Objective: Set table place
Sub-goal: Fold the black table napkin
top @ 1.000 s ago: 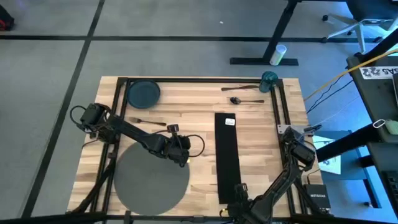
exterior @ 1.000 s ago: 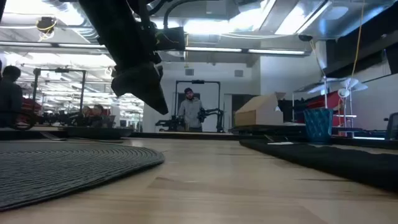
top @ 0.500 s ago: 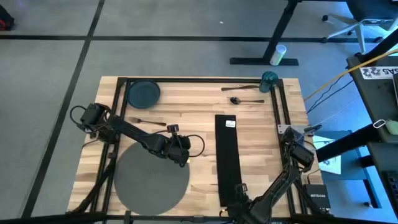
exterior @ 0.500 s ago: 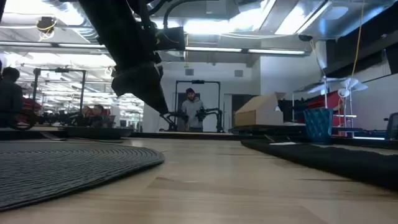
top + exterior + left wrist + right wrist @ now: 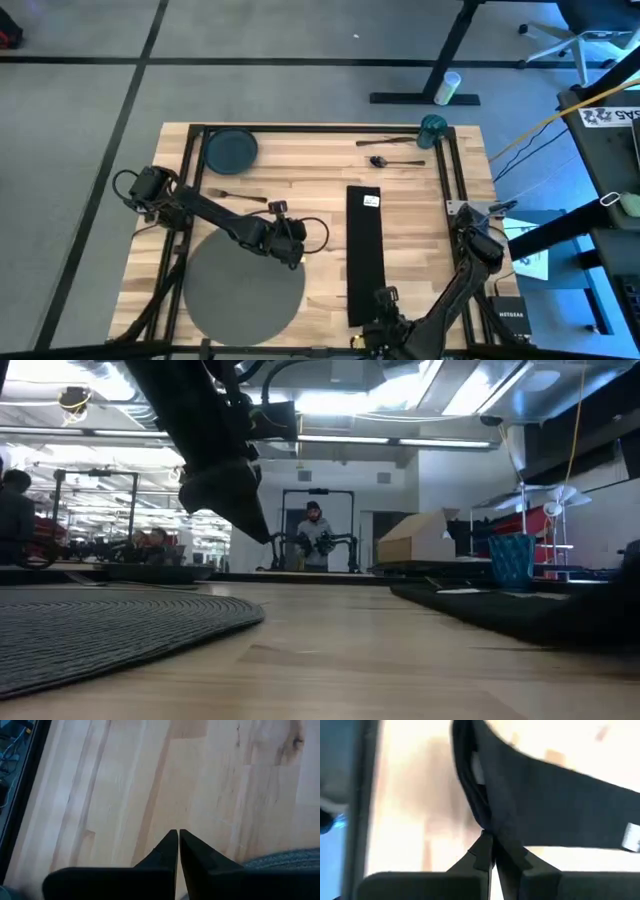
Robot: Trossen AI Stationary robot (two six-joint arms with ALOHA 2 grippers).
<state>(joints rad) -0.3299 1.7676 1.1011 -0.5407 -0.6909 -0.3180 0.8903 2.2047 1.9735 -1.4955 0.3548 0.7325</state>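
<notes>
On tabletop [image 5: 320,200]: one round grey placemat [image 5: 243,284], one blue-grey plate [image 5: 231,149], one black napkin [image 5: 365,240], one teal cup [image 5: 432,129], three utensils: one [image 5: 237,195] near plate, two [image 5: 395,151] near cup. Two arms.

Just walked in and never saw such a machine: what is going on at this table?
Two robot arms are laying a place setting on a wooden table. The right tool is shut on the near end of a long black napkin, which bunches up there. The left tool is shut and empty, at the far right edge of the round grey placemat. A blue plate, a fork, a spoon and a teal cup wait at the far side.
</notes>
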